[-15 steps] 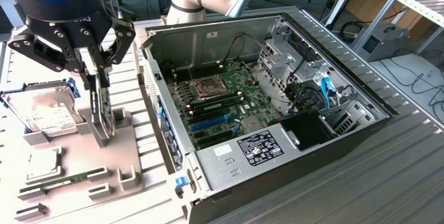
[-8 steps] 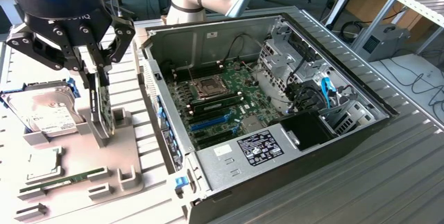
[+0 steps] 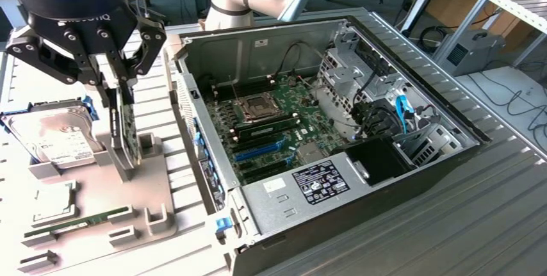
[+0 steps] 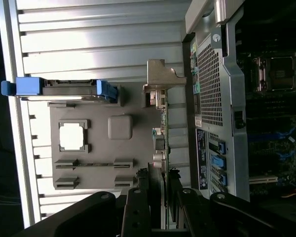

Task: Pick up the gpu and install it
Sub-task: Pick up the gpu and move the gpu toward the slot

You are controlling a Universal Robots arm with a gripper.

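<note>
Progress: early stage. gpu [image 3: 127, 138] gripped on both faces by end effector [image 3: 118, 97], jaws closed against it. Card seen upright on edge, lower edge apparently seated in grey fixture [image 3: 154, 186] (lift-out judged not yet done). Installation left undone: blue expansion slots [image 3: 256, 151] in open computer case [image 3: 282, 45] seen unoccupied.

Surroundings: hard drive [image 3: 53, 136] just beside card on fixture; RAM stick [image 3: 81, 219] lying nearer front edge. Case wall placed between fixture and slots on counter [image 3: 496, 225]; judged to be main obstacle.
</note>
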